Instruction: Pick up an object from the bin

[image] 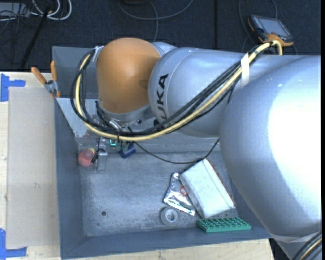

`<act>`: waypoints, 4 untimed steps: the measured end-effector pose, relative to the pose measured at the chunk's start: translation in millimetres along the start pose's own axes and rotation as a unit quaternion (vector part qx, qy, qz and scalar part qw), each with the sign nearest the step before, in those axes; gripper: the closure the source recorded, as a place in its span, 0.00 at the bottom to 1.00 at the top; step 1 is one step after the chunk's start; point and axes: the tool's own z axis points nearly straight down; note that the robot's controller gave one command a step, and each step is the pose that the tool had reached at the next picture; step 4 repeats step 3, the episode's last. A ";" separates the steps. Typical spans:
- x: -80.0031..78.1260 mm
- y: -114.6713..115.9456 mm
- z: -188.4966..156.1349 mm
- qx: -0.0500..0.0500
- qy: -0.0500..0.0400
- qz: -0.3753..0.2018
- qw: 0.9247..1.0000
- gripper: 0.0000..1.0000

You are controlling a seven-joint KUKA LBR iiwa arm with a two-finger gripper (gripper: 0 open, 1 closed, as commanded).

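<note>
Gripper (101,157) hangs low in the bin (124,196), under the arm's orange cover (124,72), well apart from the white block (207,188) and up and to the left of it. Whether it is released or clenched I cannot tell, since the wrist and its cables hide that part. Nothing can be seen held in it.

A small red ball (86,157) is the nearest thing. It lies just beside the gripper, on the side away from the white block and close under the bin's wall. A small blue thing (128,150) lies on the gripper's other side, toward the white block. A foil packet (177,196) rests against the white block. A metal ring (169,216) and a green toothed strip (223,225) lie just below it.

The main risk, as I judge it, is that the ball rolls. If the gripper comes down off-centre, or closes with only one side touching, the ball would likely squirt out toward the wall or along it. The wall also leaves little room on that side, so the gripper could strike metal before it gets round the ball. A sideways move toward the white block could catch the blue thing instead.

The ball looks round, so it shows no long axis and points no particular way. A grasp from any direction should suit it equally.
</note>
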 end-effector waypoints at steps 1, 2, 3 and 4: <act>1.1 -16.2 92.0 -0.001 -0.007 -0.141 0.990 0.00; 0.1 -16.9 89.8 -0.001 -0.007 -0.138 0.990 1.00; 69.1 -59.7 -45.5 -0.001 -0.007 -0.138 0.990 1.00; 69.1 -59.7 -45.5 -0.001 -0.007 -0.138 0.990 1.00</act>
